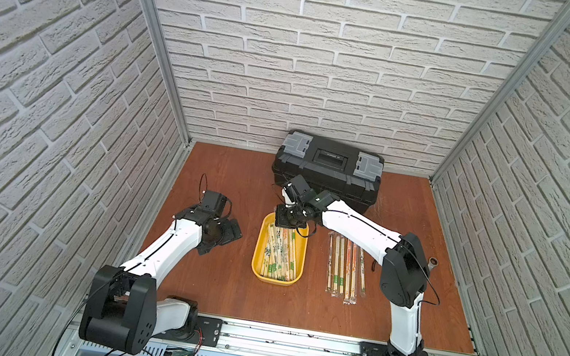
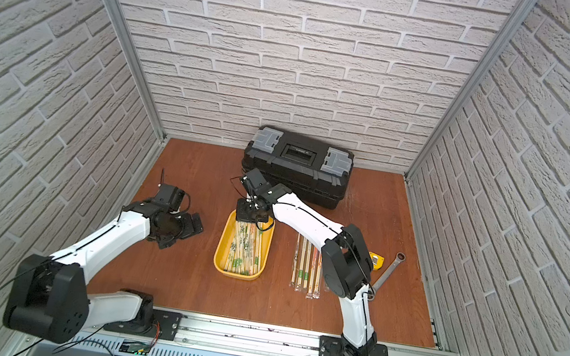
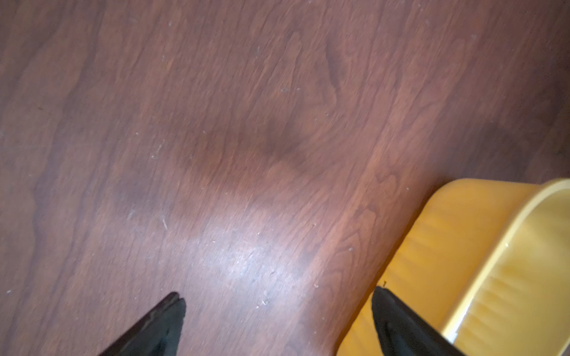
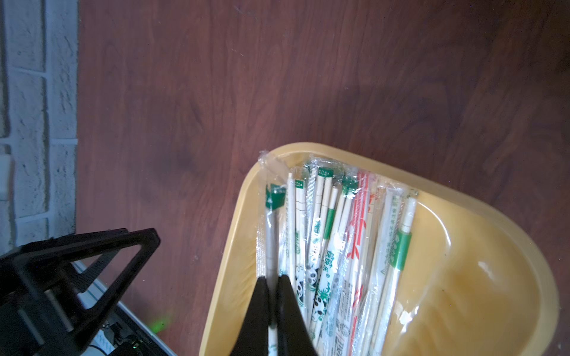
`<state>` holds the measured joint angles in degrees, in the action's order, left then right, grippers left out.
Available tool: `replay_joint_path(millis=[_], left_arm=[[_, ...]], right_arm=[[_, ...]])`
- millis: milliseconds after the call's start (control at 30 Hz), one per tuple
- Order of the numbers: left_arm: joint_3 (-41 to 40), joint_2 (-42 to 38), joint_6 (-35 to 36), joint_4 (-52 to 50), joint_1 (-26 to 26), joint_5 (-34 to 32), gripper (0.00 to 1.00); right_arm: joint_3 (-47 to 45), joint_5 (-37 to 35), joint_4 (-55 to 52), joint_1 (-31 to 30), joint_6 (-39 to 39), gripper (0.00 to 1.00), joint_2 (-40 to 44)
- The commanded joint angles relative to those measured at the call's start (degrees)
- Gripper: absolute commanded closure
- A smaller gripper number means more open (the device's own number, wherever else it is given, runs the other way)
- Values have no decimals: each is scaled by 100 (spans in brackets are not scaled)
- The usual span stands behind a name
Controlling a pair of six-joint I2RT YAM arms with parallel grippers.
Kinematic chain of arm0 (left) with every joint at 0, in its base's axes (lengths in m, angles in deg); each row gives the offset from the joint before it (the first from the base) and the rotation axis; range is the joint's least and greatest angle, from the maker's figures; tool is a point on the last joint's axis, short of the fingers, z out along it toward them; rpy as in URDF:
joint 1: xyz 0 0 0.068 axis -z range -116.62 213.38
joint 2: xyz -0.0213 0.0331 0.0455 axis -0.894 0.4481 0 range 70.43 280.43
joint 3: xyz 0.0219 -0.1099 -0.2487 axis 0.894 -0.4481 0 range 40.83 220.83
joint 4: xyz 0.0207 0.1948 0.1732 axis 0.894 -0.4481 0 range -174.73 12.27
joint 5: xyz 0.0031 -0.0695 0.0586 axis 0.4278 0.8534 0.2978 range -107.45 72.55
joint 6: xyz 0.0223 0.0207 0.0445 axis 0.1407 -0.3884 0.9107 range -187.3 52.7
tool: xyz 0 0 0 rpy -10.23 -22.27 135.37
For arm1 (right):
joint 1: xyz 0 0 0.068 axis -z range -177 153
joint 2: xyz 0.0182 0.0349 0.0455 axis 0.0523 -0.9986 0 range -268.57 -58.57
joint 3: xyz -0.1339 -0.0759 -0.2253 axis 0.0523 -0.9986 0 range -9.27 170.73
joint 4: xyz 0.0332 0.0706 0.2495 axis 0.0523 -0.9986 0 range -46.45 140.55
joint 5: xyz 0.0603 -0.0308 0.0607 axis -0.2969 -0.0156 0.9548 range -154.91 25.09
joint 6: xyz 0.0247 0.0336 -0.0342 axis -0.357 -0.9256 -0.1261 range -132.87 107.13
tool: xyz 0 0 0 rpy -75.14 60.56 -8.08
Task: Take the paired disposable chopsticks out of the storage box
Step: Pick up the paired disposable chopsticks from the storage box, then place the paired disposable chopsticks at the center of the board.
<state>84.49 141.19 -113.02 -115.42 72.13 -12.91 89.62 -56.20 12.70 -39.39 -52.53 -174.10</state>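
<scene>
Now, both top views: right pincer (image 1: 286, 221) dips into the far end of the yellow storage box (image 1: 258, 255), where the paired disposable chopsticks (image 1: 277, 254) lie bundled lengthwise; a row of sleeved pairs (image 1: 344, 268) lies on the surface (image 1: 220, 292) near it, black toolbox (image 1: 326, 170) behind. Left pincer (image 1: 231, 233) hovers on the box's other side. Left wrist view: its tips stand wide apart over bare wood, box wall close by. Right wrist view: tips pinched together on one green-printed sleeve (image 4: 271, 200) at the bundle's edge.

Bright, even light on my feeds
Both top views look sharp, walls (image 1: 42, 74) bowing at edges; left wrist view is soft, with pale glare on the desk (image 3: 243, 259).
</scene>
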Motion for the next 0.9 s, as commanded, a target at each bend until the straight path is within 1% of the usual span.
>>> replay_joint_path(millis=[0, 133, 267, 433, 633, 867], left_arm=[[166, -10, -60, 11, 74, 30, 2], [337, 62, -175, -66, 253, -18, 2], [575, 202, -318, -181, 554, -87, 2], [910, 457, -407, -329, 771, -198, 2], [1236, 765, -488, -405, 830, -246, 2], [1322, 845, -535, -441, 917, -252, 2]], right_arm=[[-319, -77, 135, 105, -121, 94, 581], [-911, -282, 129, 268, -121, 94, 1157], [-1672, -693, -30, 486, -40, 94, 1796], [-2460, -1082, -251, 768, 140, 94, 2256], [-2931, -1325, -188, 817, 205, 94, 2248], [-2977, -1353, 95, 842, 245, 94, 1762]])
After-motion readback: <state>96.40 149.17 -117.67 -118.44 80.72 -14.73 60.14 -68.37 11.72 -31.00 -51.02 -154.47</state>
